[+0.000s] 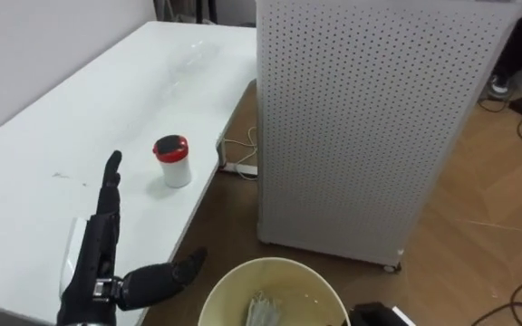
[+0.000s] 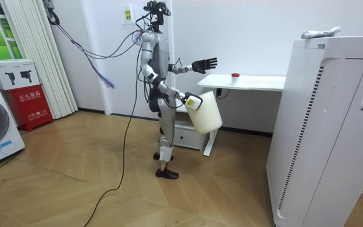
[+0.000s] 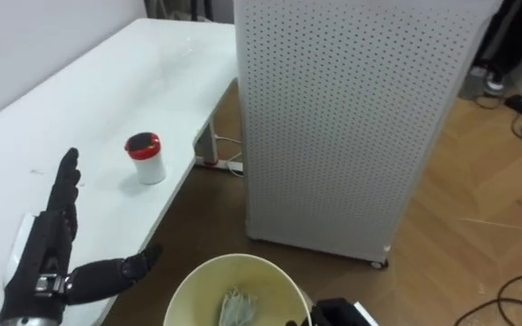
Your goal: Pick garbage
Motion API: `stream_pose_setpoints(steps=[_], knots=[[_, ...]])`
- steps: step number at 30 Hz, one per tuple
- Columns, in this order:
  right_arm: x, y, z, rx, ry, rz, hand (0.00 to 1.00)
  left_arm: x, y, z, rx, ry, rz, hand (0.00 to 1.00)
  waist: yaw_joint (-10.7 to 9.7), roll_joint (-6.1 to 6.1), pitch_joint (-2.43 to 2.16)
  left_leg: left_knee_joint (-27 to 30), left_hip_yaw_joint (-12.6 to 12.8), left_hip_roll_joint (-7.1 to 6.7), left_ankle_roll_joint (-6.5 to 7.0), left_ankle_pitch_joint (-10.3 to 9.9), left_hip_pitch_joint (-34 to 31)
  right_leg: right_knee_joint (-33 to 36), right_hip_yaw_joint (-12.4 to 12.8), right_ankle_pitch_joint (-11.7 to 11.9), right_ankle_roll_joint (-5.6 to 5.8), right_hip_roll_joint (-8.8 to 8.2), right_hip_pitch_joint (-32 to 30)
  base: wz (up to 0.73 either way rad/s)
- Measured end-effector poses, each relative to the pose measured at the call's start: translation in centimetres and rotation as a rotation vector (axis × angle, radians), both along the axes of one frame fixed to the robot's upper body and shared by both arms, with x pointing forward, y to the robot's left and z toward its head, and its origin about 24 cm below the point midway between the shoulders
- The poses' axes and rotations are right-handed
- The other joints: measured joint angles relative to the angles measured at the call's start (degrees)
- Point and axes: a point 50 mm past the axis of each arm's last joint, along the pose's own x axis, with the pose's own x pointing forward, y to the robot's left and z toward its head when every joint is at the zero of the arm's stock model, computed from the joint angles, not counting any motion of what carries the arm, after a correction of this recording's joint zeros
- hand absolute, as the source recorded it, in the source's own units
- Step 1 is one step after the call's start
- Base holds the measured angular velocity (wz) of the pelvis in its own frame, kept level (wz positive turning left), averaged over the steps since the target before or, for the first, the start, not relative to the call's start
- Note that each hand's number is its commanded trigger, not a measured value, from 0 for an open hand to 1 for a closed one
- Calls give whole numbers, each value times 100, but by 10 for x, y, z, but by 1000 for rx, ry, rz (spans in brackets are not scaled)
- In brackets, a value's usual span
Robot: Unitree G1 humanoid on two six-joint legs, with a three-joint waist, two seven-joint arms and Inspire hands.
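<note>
The left hand (image 1: 98,258) hovers spread at the lower left of the frame over the white table (image 1: 71,109), fingers straight and pointing up-frame, thumb out to the side, holding nothing. The cup (image 1: 172,160), white with a red lid, stands upright on the table just right of the fingertips, near the table's edge. At bottom centre is the bin (image 1: 275,263) with crumpled paper (image 1: 265,308) inside. In the room view the right hand (image 2: 190,99) is at the bin; it is closed, holding the bin up. A perforated cabinet (image 1: 361,118) fills the upper right
</note>
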Motion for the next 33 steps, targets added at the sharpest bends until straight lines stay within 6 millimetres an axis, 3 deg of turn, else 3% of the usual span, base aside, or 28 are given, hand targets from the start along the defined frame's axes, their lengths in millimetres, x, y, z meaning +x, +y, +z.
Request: stream_pose_setpoints(steps=[6,9,10,12,14,15,16,17,18,19,20,21,22,23,25,28,29,30,31,32,33], knots=[[-2,0,-2,-4,23,4,100,0,3,1,0,-11,27,0,71,-10,-4,-101,115,38,7,-13,99,-1,-174,6,0,6,-9,-11],[-2,3,-3,2,28,22,100,0,3,1,-1,-17,43,0,248,-23,-3,203,304,133,-61,-155,39,138,-384,-76,-74,0,-107,-29],[-2,5,-3,8,30,27,100,0,4,1,-3,-17,48,0,254,-35,6,642,316,197,-101,-299,-130,288,-443,-210,-127,0,-146,-13],[-5,8,-6,9,43,41,100,0,4,-1,-8,-6,54,0,328,-98,41,1620,316,290,-157,-356,-441,535,-400,-374,-208,-2,-133,-18],[-8,9,-7,6,53,46,100,0,5,-2,-25,-3,59,0,360,27,80,3171,99,561,-234,-215,-1020,610,-445,-482,-336,145,64,-16],[-9,8,-8,5,57,46,100,-1,5,-3,-28,3,61,0,361,52,79,3518,-10,593,-238,-63,-1184,614,-412,-501,-365,205,116,-5],[-10,9,-10,3,69,44,100,-1,7,-10,-28,29,72,0,369,7,70,4042,-194,561,-220,229,-1527,634,-299,-548,-406,243,234,13],[-11,7,-11,2,78,35,100,-1,8,-17,-29,57,80,0,315,-33,68,3948,-248,434,-80,56,-1833,625,-250,-588,-441,242,281,22],[-11,6,-11,2,83,27,100,0,6,-18,-31,62,78,0,314,-69,85,3802,-253,344,-13,13,-2000,635,-215,-606,-448,241,274,20],[-12,4,-13,-8,96,15,100,1,4,-19,-49,64,76,0,381,-70,87,3311,-250,159,-19,18,-2297,635,-134,-625,-451,245,264,-10],[-13,1,-14,-23,110,4,100,1,3,-20,-62,63,80,0,483,-67,86,2537,-259,12,-135,126,-2493,628,-109,-647,-464,258,264,-23],[-14,0,-15,-27,119,0,100,1,3,-20,-62,64,83,0,515,-69,87,2101,-271,-29,-168,215,-2546,640,-117,-671,-476,265,262,-29],[-15,-1,-17,-32,133,-8,100,1,5,-20,-61,63,90,0,560,-7,53,1305,-273,-70,-135,436,-2595,725,-195,-777,-487,281,243,-22],[-18,1,-20,-29,154,-13,100,1,7,-19,-58,61,96,0,569,-10,28,987,-292,-85,-2,783,-2625,868,-275,-964,-434,269,244,-22],[-19,4,-22,-21,168,-13,100,1,7,-19,-55,60,97,0,588,-90,-32,985,-252,-119,93,1073,-2608,978,-487,-1203,-279,129,257,-4],[-20,1,-22,-28,171,-15,100,2,6,-18,-51,60,78,0,706,-136,-49,1219,-41,-127,164,1095,-2583,992,-624,-1369,-171,-78,399,-10],[-21,0,-23,-29,175,-17,100,2,7,-17,-49,56,79,0,701,-142,-40,1363,13,-158,351,1118,-2541,1006,-712,-1503,-131,-159,547,6],[-21,1,-23,-27,176,-16,100,2,7,-17,-48,55,80,0,696,-186,-20,1413,37,-220,449,1047,-2495,1033,-727,-1581,-103,-223,621,23],[-22,2,-24,-25,178,-12,100,2,7,-17,-47,56,76,0,726,-290,-30,1502,78,-345,499,871,-2415,1093,-738,-1726,-42,-372,736,17],[-21,2,-23,-24,175,-9,100,2,6,-17,-50,56,72,0,794,-343,-64,1638,113,-438,529,673,-2394,1152,-780,-1838,21,-501,811,7],[-20,2,-22,-24,170,-8,100,3,6,-16,-55,53,72,0,839,-361,-70,1727,138,-479,546,563,-2393,1281,-826,-1892,76,-565,807,0]])
